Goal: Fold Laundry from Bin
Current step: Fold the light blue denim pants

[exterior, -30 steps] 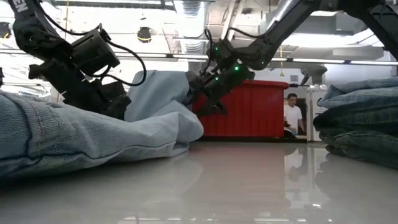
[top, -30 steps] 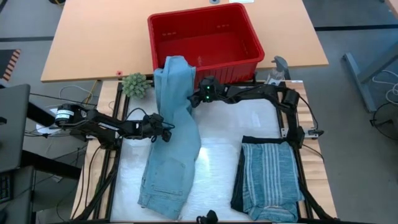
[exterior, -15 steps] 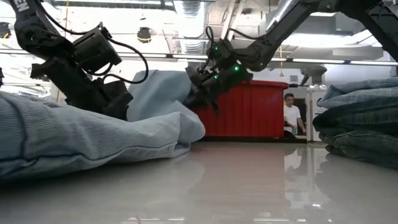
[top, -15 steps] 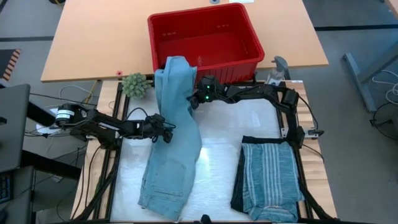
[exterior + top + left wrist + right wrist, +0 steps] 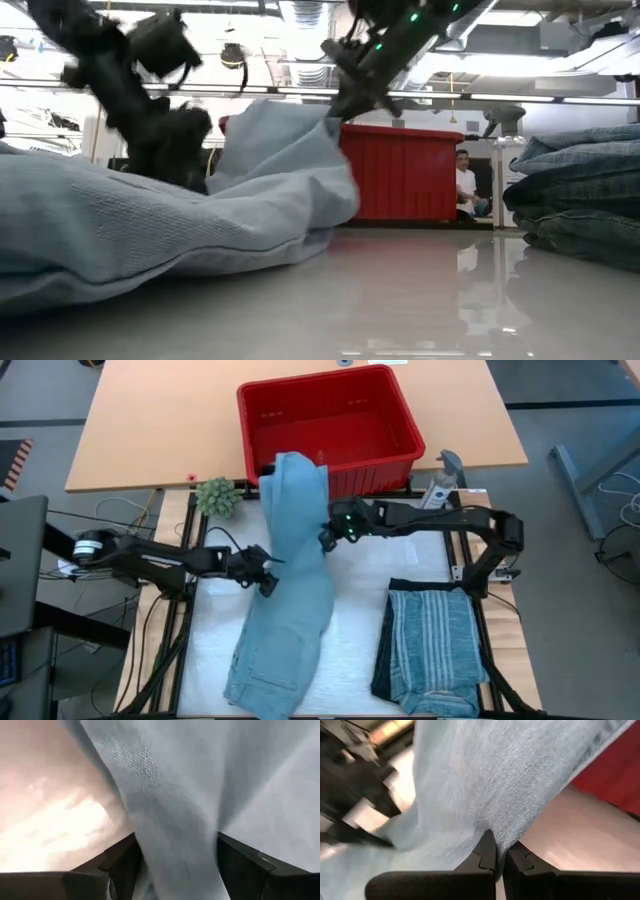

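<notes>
High view showed the right gripper holding the jeans near the bin; lift evenly, judged advisable, to avoid twisting.

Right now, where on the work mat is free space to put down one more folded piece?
Free: the strip between the light blue jeans and the folded striped pile, below the right gripper. Crowded: the left side, where the left gripper meets the jeans, and near the red bin.
</notes>
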